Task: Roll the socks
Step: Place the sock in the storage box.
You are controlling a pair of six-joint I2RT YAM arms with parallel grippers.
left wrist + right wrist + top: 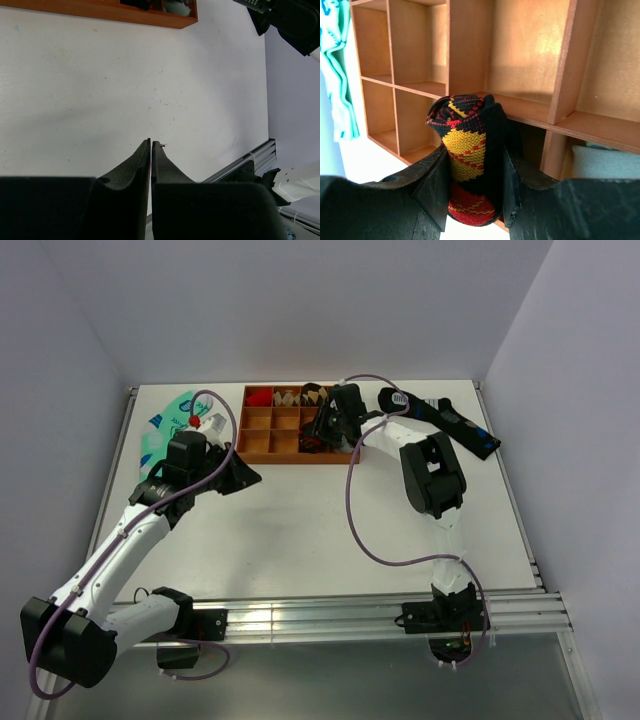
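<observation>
Clamping the rolled argyle sock point(465, 135) upright, right end effector point(472, 172) faces tray point(470, 45) compartments directly ahead, probably so the roll cannot unwind before stowing; left end effector point(151, 150) pressed together, empty, table point(100, 90) beneath.

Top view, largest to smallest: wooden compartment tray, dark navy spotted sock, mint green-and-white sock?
1. wooden compartment tray
2. dark navy spotted sock
3. mint green-and-white sock, partly hidden behind the left arm, so unsure.
</observation>
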